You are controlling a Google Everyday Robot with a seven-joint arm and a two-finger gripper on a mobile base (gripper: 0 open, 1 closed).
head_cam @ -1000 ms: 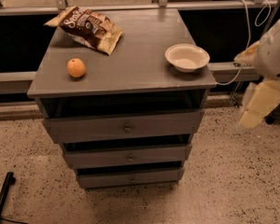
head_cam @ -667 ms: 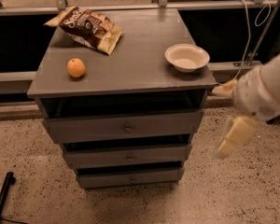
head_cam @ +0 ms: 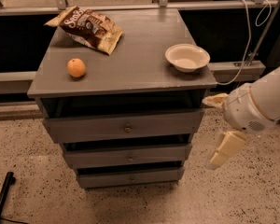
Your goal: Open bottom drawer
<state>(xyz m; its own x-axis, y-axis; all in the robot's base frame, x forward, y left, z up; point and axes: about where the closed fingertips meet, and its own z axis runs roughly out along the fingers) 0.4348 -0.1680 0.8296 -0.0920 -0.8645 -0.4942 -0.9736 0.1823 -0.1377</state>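
The grey cabinet (head_cam: 121, 73) has three drawers. The bottom drawer (head_cam: 107, 178) is the lowest and slimmest front, with a tiny round knob (head_cam: 132, 178) at its centre, and it sits pushed in. My gripper (head_cam: 219, 125) hangs to the right of the cabinet, about level with the top and middle drawers. It is open and empty: one cream finger (head_cam: 214, 100) lies near the cabinet top's right corner, and the other (head_cam: 225, 149) points down towards the floor. It touches nothing.
On the cabinet top lie a chip bag (head_cam: 89, 27), an orange (head_cam: 76, 67) and a white bowl (head_cam: 187, 57). A white cable (head_cam: 245, 41) hangs behind at the right. A black pole (head_cam: 2, 195) lies on the speckled floor at the lower left.
My arm has swung down and to the left, bringing the gripper closer to the cabinet's right side. The drawers and the things on top have not moved.
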